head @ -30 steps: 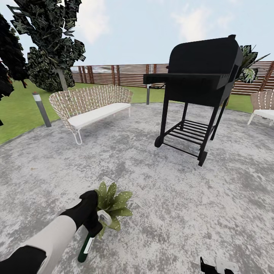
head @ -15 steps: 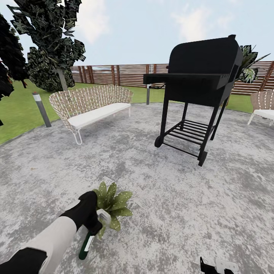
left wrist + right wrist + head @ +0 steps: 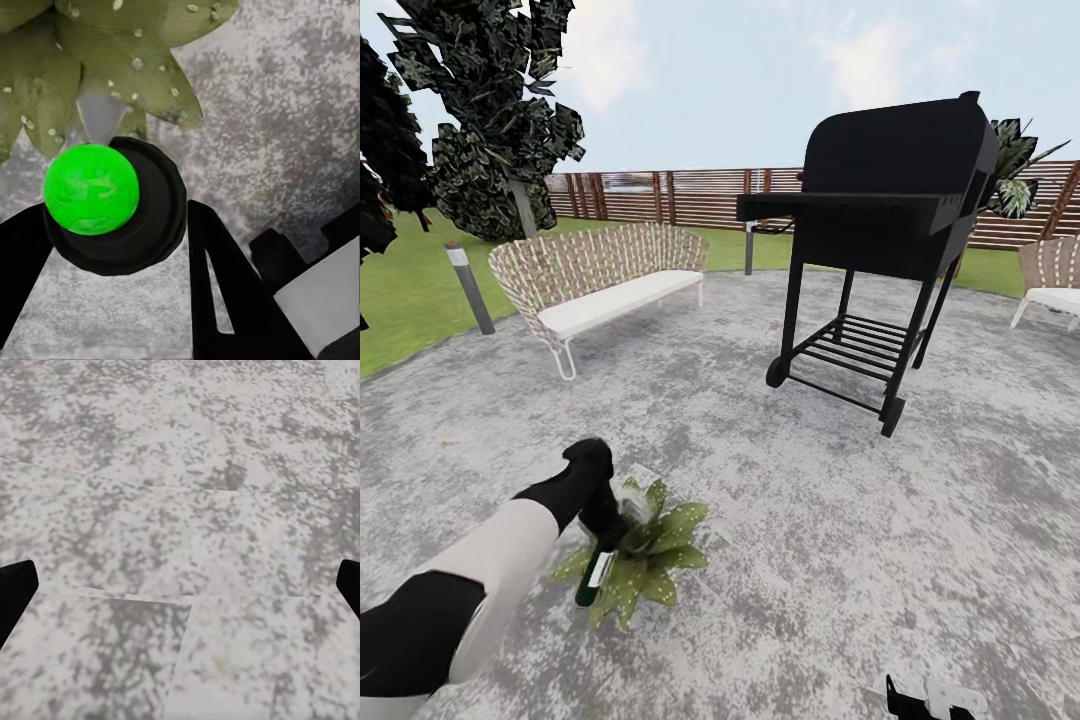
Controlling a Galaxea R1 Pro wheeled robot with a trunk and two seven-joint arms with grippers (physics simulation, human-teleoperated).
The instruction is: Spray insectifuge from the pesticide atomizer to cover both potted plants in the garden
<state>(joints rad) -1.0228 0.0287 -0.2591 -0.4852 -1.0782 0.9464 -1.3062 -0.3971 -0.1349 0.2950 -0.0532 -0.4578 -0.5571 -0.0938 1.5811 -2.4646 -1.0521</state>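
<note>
My left gripper is shut on the pesticide atomizer, a slim dark green bottle with a pale trigger head, held over one potted plant on the grey patio. In the left wrist view the bottle's round dark top with a bright green button sits between my black fingers, above the potted plant's leaves. Whitish insectifuge specks dot those leaves. My right gripper hangs low over bare patio, its fingertips wide apart and open. The second plant is out of view.
A black barbecue grill stands ahead on the right. A wicker bench sits ahead on the left, with a grey bollard lamp by the lawn. A second wicker chair is far right. A brown slatted fence closes the back.
My left arm has lifted and swung forward, carrying the atomizer over the plant. More of the plant's near leaves now show beside the bottle.
</note>
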